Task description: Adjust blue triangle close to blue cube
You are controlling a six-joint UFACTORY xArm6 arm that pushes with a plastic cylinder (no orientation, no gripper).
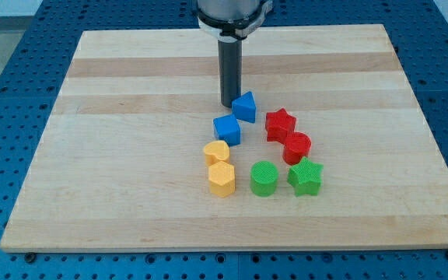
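The blue triangle [245,106] lies near the board's middle, just up and to the right of the blue cube [227,129]; the two are almost touching at a corner. My tip [229,105] rests on the board right at the triangle's left side and just above the cube. The rod rises straight up to the view's top.
A red star [280,124] and a red cylinder [296,147] sit right of the cube. Below are a yellow heart block [217,152], a yellow hexagon [221,179], a green cylinder [264,178] and a green star [306,176]. The wooden board [115,155] lies on a blue perforated table.
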